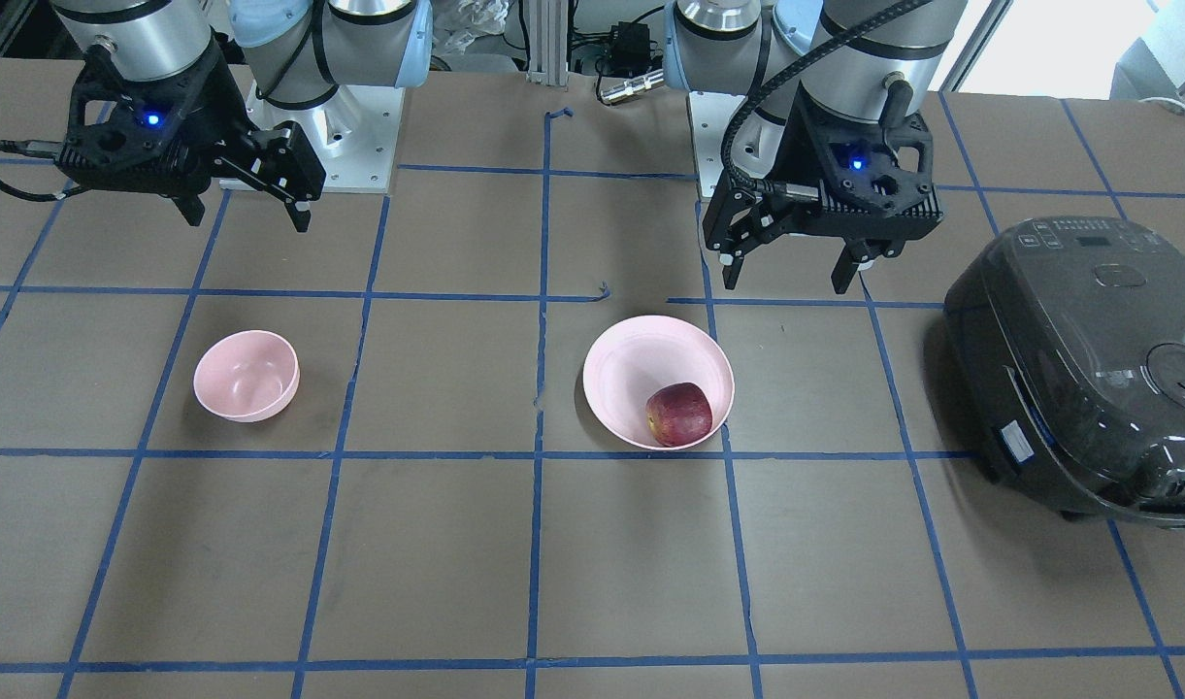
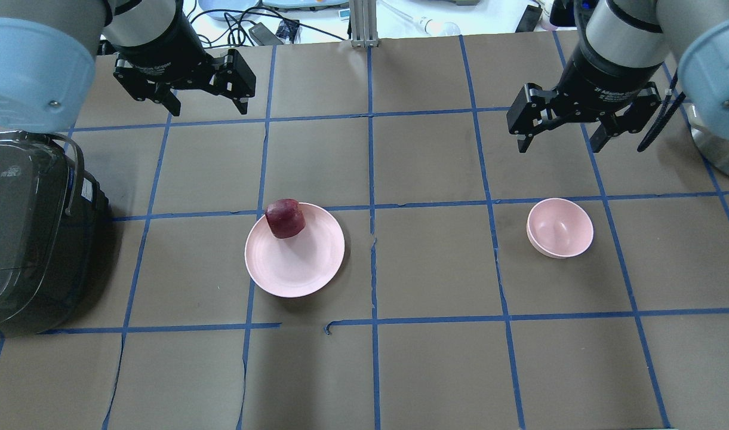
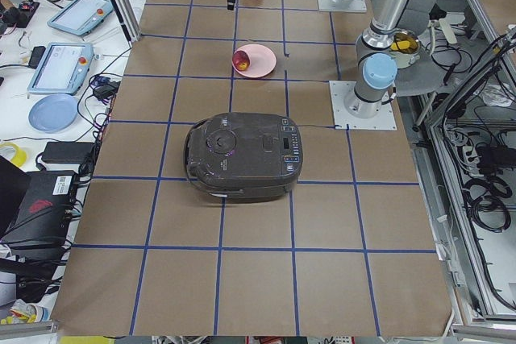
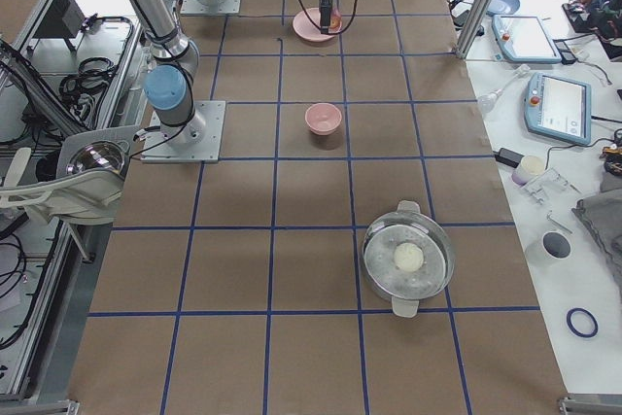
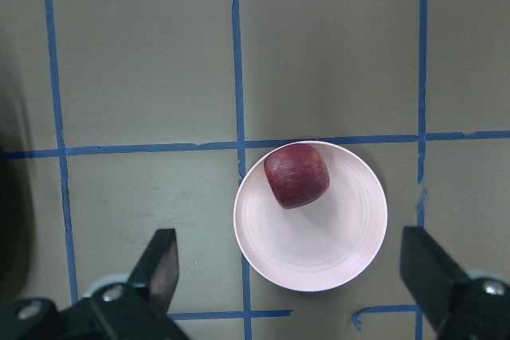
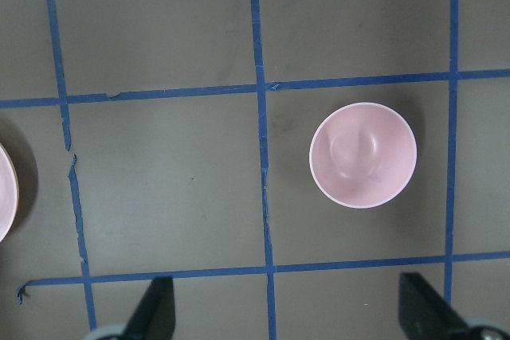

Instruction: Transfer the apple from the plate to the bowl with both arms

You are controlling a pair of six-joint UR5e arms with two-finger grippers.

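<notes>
While my left gripper [image 2: 209, 110] hangs high over the plate [image 2: 298, 263] and apple [image 2: 285, 218], fingers spread, my right gripper [image 2: 559, 147] hovers equally wide over the bowl [image 2: 560, 228].

Matt pink plastic plate [image 2: 298, 269] and bowl [image 2: 564, 230], glossy dark cooker [image 1: 1087, 388], matt brown paper tabletop [image 2: 430, 167]

In the right wrist view the left edge cuts the plate [image 6: 5, 193] to a thin sliver. The black cooker [image 2: 36, 239], well apart from the plate on the robot's left, runs off the overhead view's left edge.
</notes>
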